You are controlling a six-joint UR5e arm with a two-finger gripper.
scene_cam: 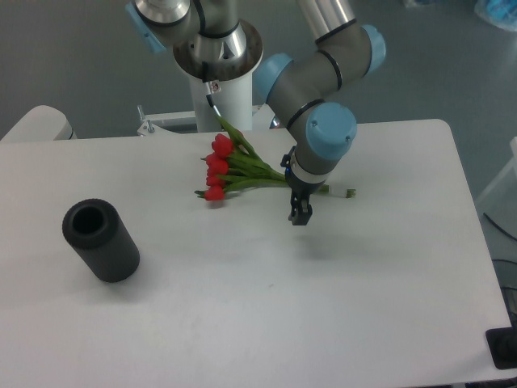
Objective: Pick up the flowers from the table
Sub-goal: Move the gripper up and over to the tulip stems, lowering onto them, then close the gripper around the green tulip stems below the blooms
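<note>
Flowers (230, 170) lie on table (242, 307) just above frame centre, buds pointing left; gripper (300, 214) hangs beside their stems, holding nothing, finger gap not discernible.

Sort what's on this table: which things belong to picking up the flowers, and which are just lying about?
Part of the job:
- the flowers, lying on the table
- the gripper, just in front of the stems, not holding anything

Lying about:
- the black cylinder, far left, apart from the flowers
</note>
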